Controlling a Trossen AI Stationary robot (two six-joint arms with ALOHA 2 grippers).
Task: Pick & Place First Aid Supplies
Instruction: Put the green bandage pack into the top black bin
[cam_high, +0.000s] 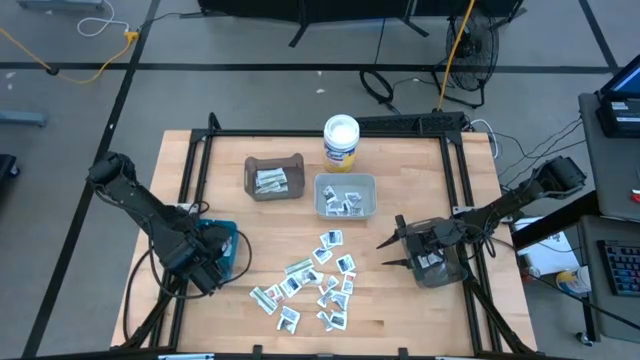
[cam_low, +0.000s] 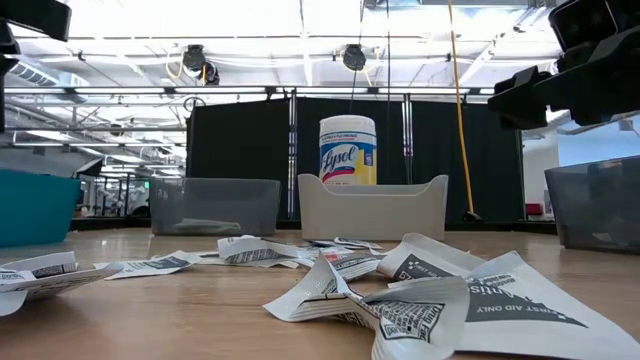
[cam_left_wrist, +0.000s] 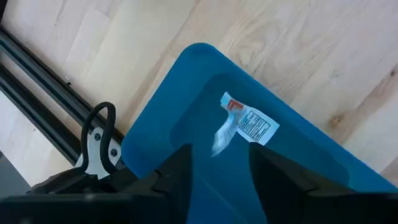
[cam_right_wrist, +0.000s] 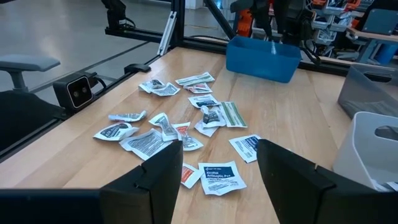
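Many small flat white and silvery first aid packets (cam_high: 312, 283) lie scattered on the wooden surface (cam_high: 400, 320) at about six o'clock from the pale grey bin (cam_high: 346, 197) that already holds some; a brown bin (cam_high: 274, 177) at its nine o'clock holds others; one white packet with red and blue print (cam_left_wrist: 249, 123) lies inside the blue plastic bin (cam_left_wrist: 186, 93); above it hangs the left gripper (cam_left_wrist: 214, 171), jaws spread and empty; the right gripper (cam_right_wrist: 217, 168) hovers at three o'clock of the pile, jaws spread, holding nothing. Overlapping packets risk a double pick, or a thin edge slipping from the jaws.
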